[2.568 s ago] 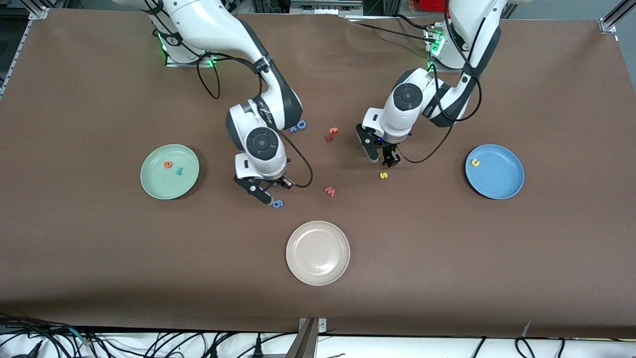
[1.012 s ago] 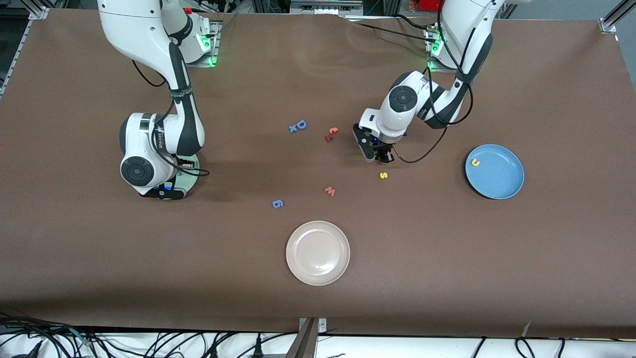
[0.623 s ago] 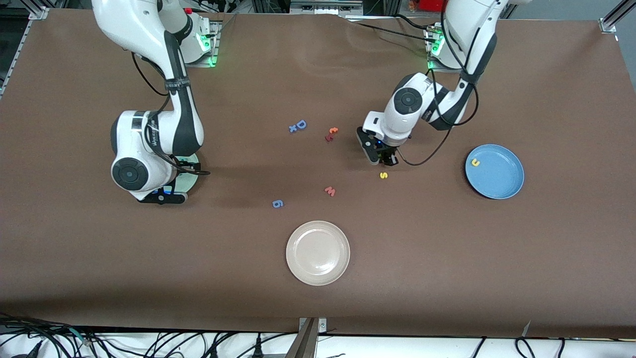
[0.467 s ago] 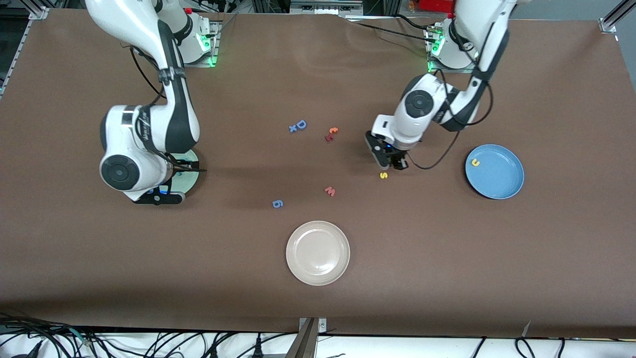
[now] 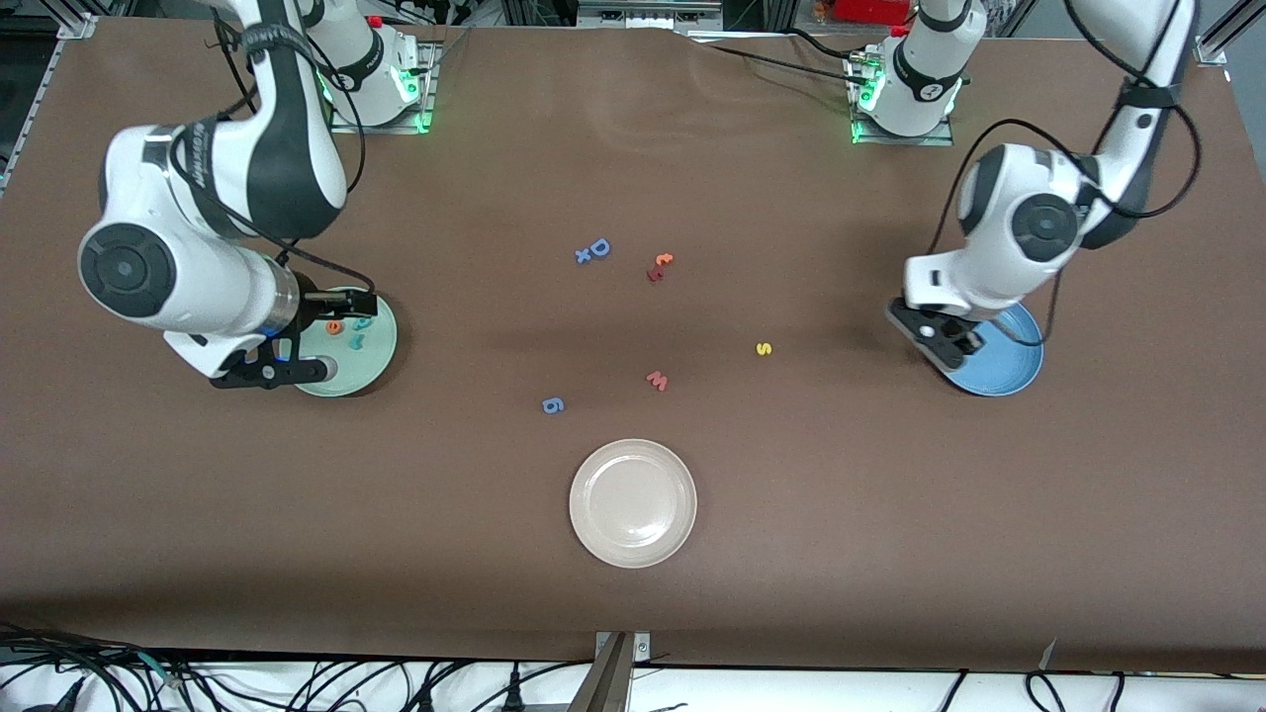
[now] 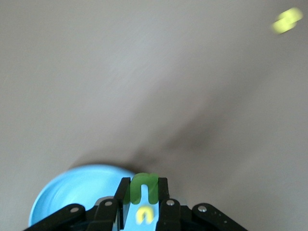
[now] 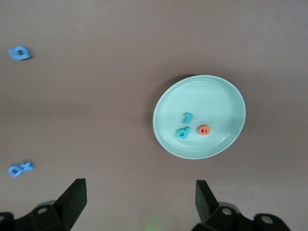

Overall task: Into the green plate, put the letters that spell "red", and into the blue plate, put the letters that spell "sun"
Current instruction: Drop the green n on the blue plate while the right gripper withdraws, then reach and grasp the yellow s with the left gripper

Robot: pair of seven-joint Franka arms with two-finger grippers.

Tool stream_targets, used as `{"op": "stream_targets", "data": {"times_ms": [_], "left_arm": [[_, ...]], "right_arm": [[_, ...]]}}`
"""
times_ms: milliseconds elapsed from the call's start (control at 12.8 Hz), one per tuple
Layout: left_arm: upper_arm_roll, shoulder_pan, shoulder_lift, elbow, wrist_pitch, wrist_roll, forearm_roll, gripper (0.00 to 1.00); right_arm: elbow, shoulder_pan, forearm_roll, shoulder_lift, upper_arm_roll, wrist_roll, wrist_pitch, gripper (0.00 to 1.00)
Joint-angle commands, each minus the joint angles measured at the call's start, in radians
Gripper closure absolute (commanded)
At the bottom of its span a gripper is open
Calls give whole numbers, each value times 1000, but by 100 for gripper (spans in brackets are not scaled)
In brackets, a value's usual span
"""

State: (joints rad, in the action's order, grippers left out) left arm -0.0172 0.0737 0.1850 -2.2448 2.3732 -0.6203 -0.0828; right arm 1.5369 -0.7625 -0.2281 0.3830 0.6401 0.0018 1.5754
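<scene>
In the pale green plate [image 5: 374, 362] [image 7: 221, 98] lie an orange e [image 5: 335, 325] [image 7: 204, 129], a teal r [image 5: 357, 342] [image 7: 187, 116] and a teal d [image 5: 364, 322] [image 7: 182, 133]. My right gripper [image 5: 269, 376] [image 7: 139, 202] hangs open above the plate's edge, holding nothing. My left gripper [image 5: 948, 344] [image 6: 143, 192] is shut on a dark green n [image 6: 143, 186] over the rim of the blue plate [image 5: 1014, 361] [image 6: 67, 190]. A yellow u [image 6: 143, 215] lies in that plate under the fingers. The yellow s [image 5: 763, 348] [image 6: 287, 20] rests on the table mid-way.
A cream plate [image 5: 633, 502] sits nearest the front camera. Loose letters lie mid-table: a pink w [image 5: 657, 380], a blue 6 [image 5: 553, 404] [image 7: 20, 52], a blue D with an x [image 5: 594, 250] [image 7: 20, 168] and an orange-and-red pair [image 5: 659, 266].
My right gripper opened over the green plate, left the teal d there and rose. My left arm carried the green n from mid-table to over the blue plate.
</scene>
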Motion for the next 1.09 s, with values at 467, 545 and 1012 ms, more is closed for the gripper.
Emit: {"op": "stream_targets", "data": {"times_ms": [467,545,1012], "left_arm": [[146,-48,142,-12,84,19,-23,60],[146,-48,140,-10,84,21,-25,43],[132,118,28,42,-66,216,113,36]], "right_arm": [[89,593,294,-309,-593,-19,-9,0],[110,629,297,-353,-602,-22,-20,0],[143,686,247,-401,-565,-22,-23,0]]}}
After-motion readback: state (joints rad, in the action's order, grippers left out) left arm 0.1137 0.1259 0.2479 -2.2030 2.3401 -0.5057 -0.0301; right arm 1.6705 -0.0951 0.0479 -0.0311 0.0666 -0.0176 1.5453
